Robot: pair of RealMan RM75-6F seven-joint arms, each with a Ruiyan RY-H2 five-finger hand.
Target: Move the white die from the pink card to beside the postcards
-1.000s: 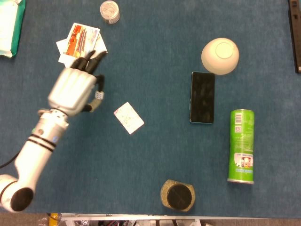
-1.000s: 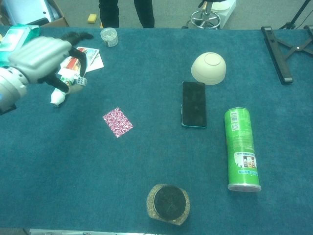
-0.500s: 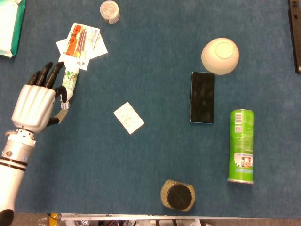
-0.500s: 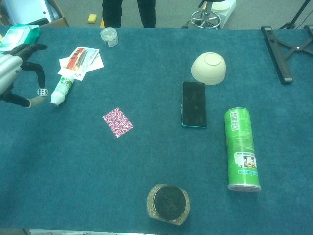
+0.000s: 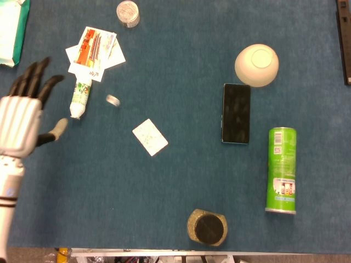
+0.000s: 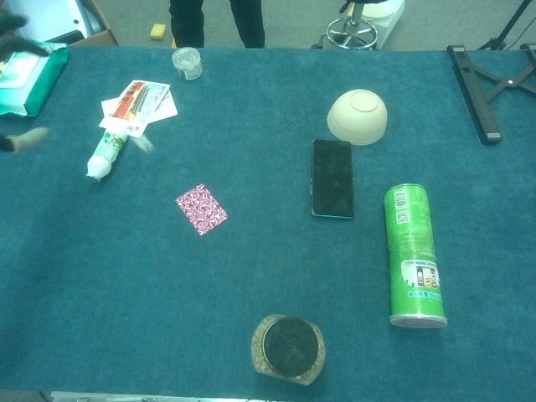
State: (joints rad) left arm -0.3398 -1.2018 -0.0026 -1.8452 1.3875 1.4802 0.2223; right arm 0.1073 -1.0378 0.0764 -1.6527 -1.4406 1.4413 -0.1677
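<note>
While the white die (image 5: 113, 101) is showing only as a small motion-blurred patch on the blue table (image 5: 175, 186), the left hand (image 5: 23, 123) is hovering at the far left edge, fingers spread wide and holding nothing. Its dark fingertips (image 5: 34, 74) are pointing up toward the green packet (image 5: 12, 30) in the corner, and its thumb is reaching toward the small tube (image 5: 80, 97). In the chest view only the tips of that hand (image 6: 18, 138) are peeking in at the left border.

Die: tumbling just right of the tube, below and slightly right of the postcards (image 5: 94, 50), well apart from the hand. It is not resting flat; the blur is hiding its faces. In the chest view it is reading as a pale smear (image 6: 145, 143) beside the tube.

Pink card (image 6: 201, 209): lying bare, lower right of the die and apart from it.

Right hand: not appearing in either view.

Elsewhere on the table, an upturned cream bowl (image 5: 256, 65) is sitting above a black phone (image 5: 236, 113), with a green can (image 5: 281, 169) lying on its side to the right.
</note>
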